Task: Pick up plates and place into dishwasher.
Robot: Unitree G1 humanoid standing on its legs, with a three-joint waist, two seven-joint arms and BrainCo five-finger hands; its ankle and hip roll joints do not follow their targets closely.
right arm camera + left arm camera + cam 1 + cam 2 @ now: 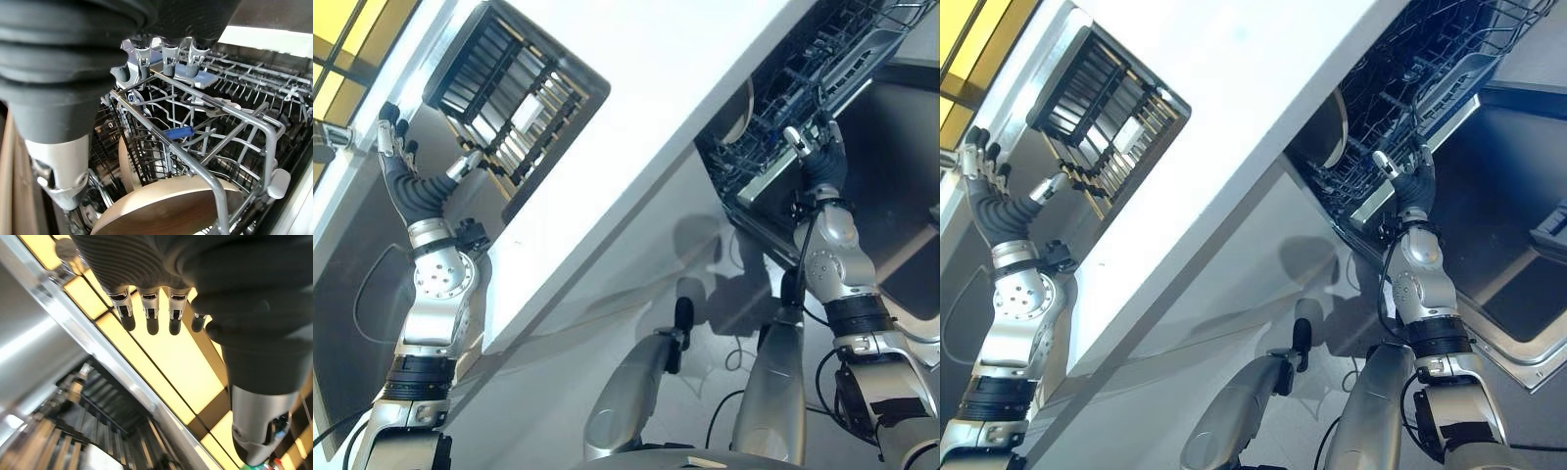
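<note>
The dishwasher's wire rack point(803, 88) stands pulled out at the right, under the white counter point(646, 108). A tan plate point(171, 208) stands on edge in the rack, with a second plate point(128, 164) behind it; from the head a plate point(1332, 127) shows at the rack's left end. My right hand point(818, 147) hovers at the rack's front rim, its fingers point(166, 61) straight and empty. At the far left my left hand point(396, 147) is raised beside a dark slatted dish rack point(514, 93), its fingers point(146, 313) straight and holding nothing.
The open dishwasher door point(891, 196) lies flat at the right behind my right arm. A metal counter edge point(58, 308) runs past my left hand, with yellow panels point(161, 362) beyond it.
</note>
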